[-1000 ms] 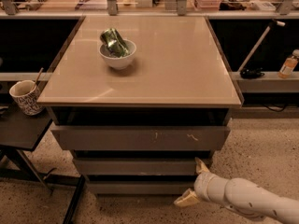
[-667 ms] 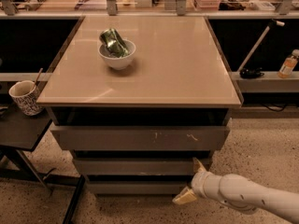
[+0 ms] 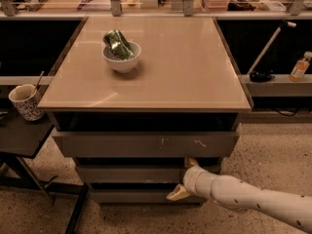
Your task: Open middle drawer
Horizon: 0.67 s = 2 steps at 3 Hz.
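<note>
The middle drawer (image 3: pixel 129 174) is a plain grey front in a cabinet under the tan tabletop (image 3: pixel 195 77). It sits below the taller grey front with white scratches (image 3: pixel 146 144) and above the narrowest grey front (image 3: pixel 129 195). It looks pushed in. My gripper (image 3: pixel 184 178), on a white arm coming in from the lower right, is at the right part of the middle front. It is open, with one tan finger (image 3: pixel 191 162) at the front's top edge and the other (image 3: pixel 176 194) below its bottom edge.
A white bowl (image 3: pixel 121 57) with a green crumpled can stands on the tabletop. A patterned mug (image 3: pixel 25 101) sits on a low dark side table at the left. A bottle (image 3: pixel 300 66) stands on a shelf at the right. The floor is speckled.
My gripper has moved left and slightly up, from beside the cabinet's lower right corner onto the right part of the middle drawer front. The drawers have not moved.
</note>
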Tool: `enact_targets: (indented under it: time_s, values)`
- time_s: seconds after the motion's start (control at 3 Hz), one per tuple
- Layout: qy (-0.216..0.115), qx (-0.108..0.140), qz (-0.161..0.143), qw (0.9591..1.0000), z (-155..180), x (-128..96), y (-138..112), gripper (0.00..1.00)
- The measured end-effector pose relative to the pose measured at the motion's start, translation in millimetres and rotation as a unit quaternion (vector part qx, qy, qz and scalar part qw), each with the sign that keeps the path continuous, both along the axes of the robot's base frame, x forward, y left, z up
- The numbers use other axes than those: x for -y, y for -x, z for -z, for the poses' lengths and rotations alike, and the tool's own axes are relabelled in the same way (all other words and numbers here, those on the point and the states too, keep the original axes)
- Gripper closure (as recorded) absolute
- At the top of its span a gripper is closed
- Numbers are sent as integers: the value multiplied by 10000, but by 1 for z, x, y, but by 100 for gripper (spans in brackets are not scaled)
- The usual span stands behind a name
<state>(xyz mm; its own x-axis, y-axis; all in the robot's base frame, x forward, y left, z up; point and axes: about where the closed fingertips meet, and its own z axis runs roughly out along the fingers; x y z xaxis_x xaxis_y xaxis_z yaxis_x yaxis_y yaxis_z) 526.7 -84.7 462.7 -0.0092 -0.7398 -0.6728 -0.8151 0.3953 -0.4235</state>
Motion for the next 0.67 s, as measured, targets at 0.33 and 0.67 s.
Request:
enact_targets:
  time_s: [0.33, 0.67]
  values:
    - [-43, 119, -104, 9999, -8, -13, -3, 0]
    - [14, -52, 30, 10000, 8, -8, -5, 0]
